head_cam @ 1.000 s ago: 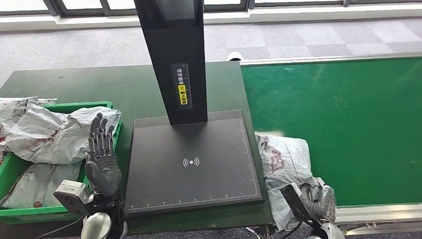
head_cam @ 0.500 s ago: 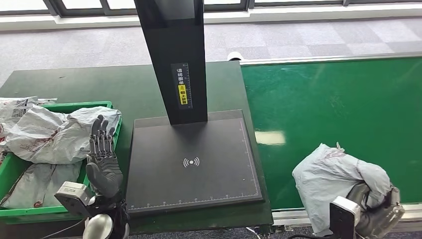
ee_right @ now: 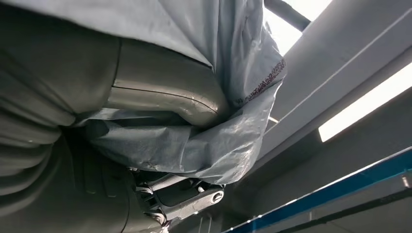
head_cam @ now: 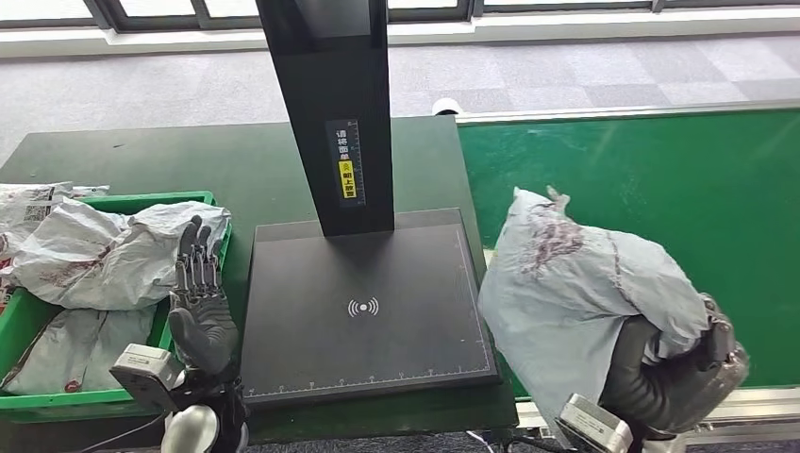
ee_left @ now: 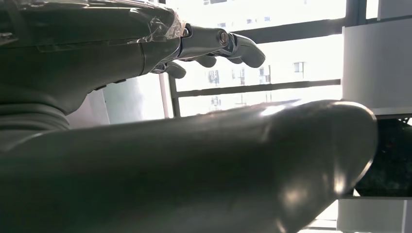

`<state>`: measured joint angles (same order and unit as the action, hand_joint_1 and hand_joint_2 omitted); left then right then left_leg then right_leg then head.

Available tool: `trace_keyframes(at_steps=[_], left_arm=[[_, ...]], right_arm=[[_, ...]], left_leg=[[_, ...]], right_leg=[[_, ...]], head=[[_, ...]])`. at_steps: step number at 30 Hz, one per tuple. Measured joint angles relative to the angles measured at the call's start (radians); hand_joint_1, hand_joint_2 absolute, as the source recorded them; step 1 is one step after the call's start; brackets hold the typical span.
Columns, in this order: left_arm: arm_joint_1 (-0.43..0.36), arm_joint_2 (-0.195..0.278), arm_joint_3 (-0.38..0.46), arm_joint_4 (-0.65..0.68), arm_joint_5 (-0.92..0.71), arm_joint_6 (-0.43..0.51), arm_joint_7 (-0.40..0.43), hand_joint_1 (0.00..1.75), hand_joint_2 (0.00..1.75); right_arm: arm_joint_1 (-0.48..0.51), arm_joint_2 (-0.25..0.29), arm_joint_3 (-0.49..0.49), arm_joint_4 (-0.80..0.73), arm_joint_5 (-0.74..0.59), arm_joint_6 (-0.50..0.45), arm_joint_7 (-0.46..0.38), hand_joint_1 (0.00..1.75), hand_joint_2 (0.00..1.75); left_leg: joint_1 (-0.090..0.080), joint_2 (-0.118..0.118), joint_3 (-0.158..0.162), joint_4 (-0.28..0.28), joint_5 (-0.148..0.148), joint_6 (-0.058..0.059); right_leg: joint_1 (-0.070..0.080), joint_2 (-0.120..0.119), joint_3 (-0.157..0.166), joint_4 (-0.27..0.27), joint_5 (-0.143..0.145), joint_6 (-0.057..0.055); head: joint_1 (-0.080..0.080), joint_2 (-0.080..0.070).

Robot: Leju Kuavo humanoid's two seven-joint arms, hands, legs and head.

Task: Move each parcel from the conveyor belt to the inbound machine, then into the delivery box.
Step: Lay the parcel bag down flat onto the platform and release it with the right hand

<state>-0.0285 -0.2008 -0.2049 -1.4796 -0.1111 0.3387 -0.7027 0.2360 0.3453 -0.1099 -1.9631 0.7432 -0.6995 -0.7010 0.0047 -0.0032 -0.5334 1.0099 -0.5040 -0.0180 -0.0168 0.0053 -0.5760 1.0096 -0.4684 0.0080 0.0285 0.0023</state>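
Note:
My right hand (head_cam: 675, 373) grips a grey plastic parcel (head_cam: 575, 288) with dark red print, lifted above the near edge of the green conveyor belt (head_cam: 660, 179). Close up in the right wrist view, the parcel (ee_right: 218, 97) drapes over the thumb (ee_right: 165, 92) of that hand (ee_right: 97, 160). The black inbound machine plate (head_cam: 363, 307) with its upright post (head_cam: 330, 104) lies just left of the parcel. My left hand (head_cam: 200, 307) stands upright with straight fingers (ee_left: 221, 43) and holds nothing, between the plate and the green delivery box (head_cam: 200, 200).
Several grey parcels (head_cam: 104, 250) fill the green box, and another one (head_cam: 33, 203) lies at its far left corner. A metal rail (head_cam: 755, 401) runs along the belt's near edge. Grey carpet lies beyond the table.
My right hand has raised the parcel off the belt's near edge and carried it up and left toward the plate. The left hand has stayed in place.

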Motion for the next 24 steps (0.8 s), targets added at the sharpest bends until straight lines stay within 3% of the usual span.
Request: trace_keyframes(at_steps=[9,15,24], left_arm=[[-0.041,-0.014,-0.002,0.031,0.008,-0.008,0.000,0.00,0.00],[-0.047,-0.016,-0.003,0.045,0.009,-0.008,0.000,0.00,0.00],[-0.083,-0.017,-0.017,0.080,0.022,0.002,0.000,0.00,0.00]], right_arm=[[-0.088,-0.025,0.155,0.295,0.011,0.009,0.038,1.75,1.75],[-0.127,-0.032,0.191,0.395,0.014,0.007,0.051,1.75,1.75],[-0.241,-0.038,0.225,0.688,0.053,0.006,0.070,1.75,1.75]], left_leg=[[0.000,-0.001,-0.001,0.000,0.002,0.001],[0.000,-0.001,-0.001,0.000,0.002,0.001],[0.000,-0.001,-0.002,0.000,0.003,0.000]], right_leg=[[0.000,-0.001,0.000,0.000,0.001,0.000],[0.000,-0.001,-0.001,0.000,0.001,0.000],[0.000,-0.001,-0.001,0.000,0.002,0.000]], head=[[0.000,0.000],[0.000,0.000],[0.000,0.000]])
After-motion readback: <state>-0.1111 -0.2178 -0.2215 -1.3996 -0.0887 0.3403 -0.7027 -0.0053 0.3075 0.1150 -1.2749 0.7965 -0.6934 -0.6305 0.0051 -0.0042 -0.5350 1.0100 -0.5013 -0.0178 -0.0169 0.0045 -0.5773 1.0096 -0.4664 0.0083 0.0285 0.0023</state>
